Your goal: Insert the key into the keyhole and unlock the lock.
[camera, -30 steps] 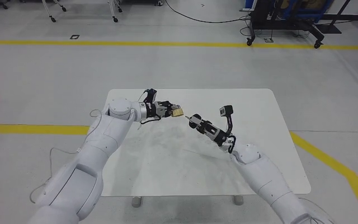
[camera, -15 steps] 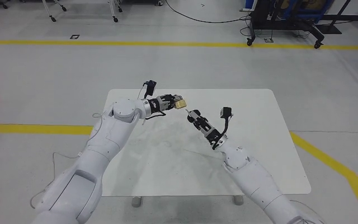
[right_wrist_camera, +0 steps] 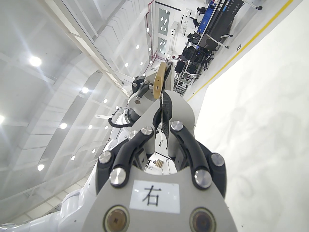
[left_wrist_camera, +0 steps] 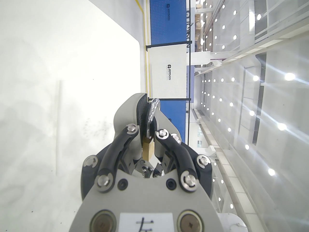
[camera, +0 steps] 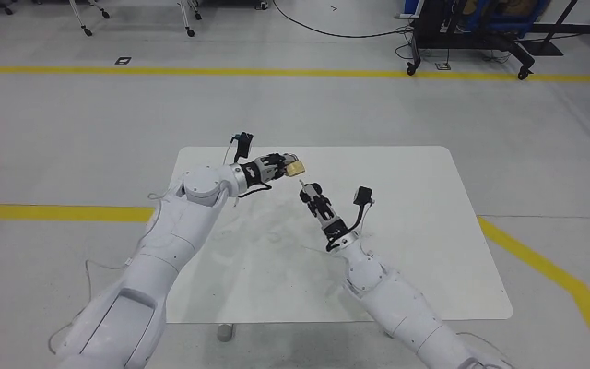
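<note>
1. Right claw [camera: 305,189] has swung closer to the lock [camera: 294,167], near the worktop's [camera: 415,184] far edge.
2. Left claw [camera: 287,166] pinches the lock above the worktop.
3. Right claw pinches the key [right_wrist_camera: 158,113], tip just beside the lock.

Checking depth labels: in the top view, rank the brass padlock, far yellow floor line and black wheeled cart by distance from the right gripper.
1. Brass padlock, just off the right gripper, in the left gripper.
2. Far yellow floor line, beyond the table.
3. Black wheeled cart, back right.
</note>
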